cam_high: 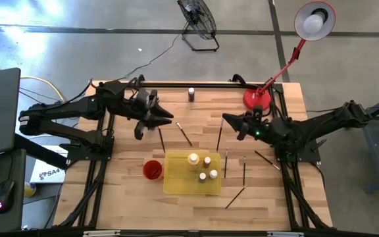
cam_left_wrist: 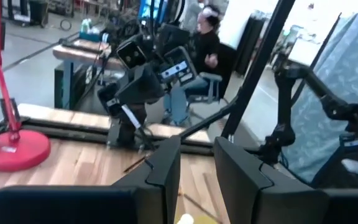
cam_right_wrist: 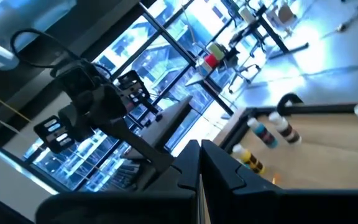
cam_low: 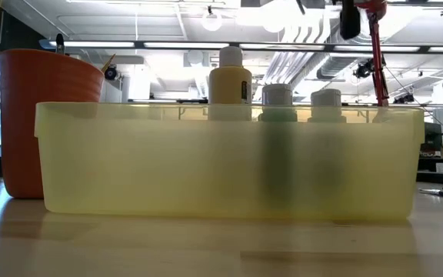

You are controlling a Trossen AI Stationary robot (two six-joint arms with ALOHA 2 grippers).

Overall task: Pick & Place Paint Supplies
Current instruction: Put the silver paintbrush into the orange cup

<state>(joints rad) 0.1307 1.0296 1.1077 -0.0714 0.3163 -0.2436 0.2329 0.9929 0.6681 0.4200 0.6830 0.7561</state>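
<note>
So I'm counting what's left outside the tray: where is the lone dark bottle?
In the high view, the dark bottle stands alone near the table's far edge, about mid-width, between the two arms and left of the red lamp base.

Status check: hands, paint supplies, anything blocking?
Left hand empty, partly open; right hand shut. Four bottles in yellow tray. Brushes loose. Nothing blocking.
</note>
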